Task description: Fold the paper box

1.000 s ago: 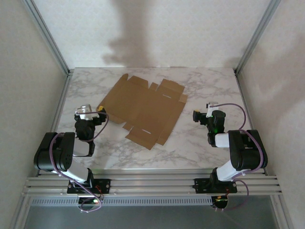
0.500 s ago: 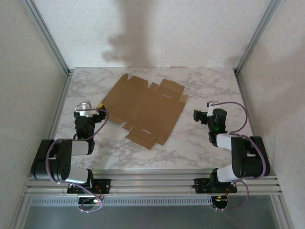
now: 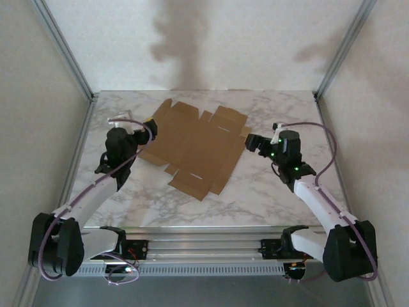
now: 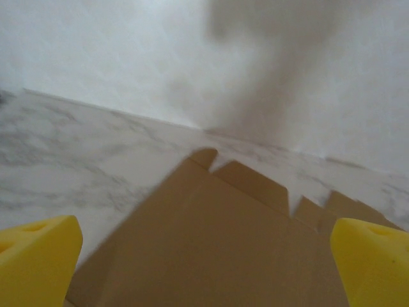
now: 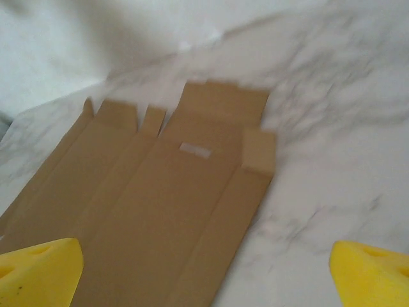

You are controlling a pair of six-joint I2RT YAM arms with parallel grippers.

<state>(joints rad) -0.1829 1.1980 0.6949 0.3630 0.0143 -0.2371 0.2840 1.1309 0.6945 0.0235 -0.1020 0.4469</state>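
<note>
one flat brown kraft cardboard sheet, the paper box (image 3: 192, 148), lies unfolded on the white marble-patterned table (image 3: 268, 192). it is die-cut with flaps and tabs and sits turned at an angle. two narrow slots (image 3: 222, 128) show in it from above, one towards the box's far right edge and one towards its near edge.

two black arms reach in, one on each side of the box. the left gripper (image 3: 148, 126) is at the box's far left corner, over or just beside the edge; it is raised well clear of the cardboard. its jaws stand wide apart and hold nothing. in the left wrist view its two yellow foam pads (image 4: 38, 259) sit at the bottom corners, with the cardboard and its notched far flaps spread between them.

the right gripper (image 3: 255, 142) is just beside the box's right corner, by the small flap there. its jaws are spread just as wide, with nothing between them. in the right wrist view two more yellow pads (image 5: 39, 272) frame the sheet, with one slot ahead and bare marble to the right of the box.
</note>
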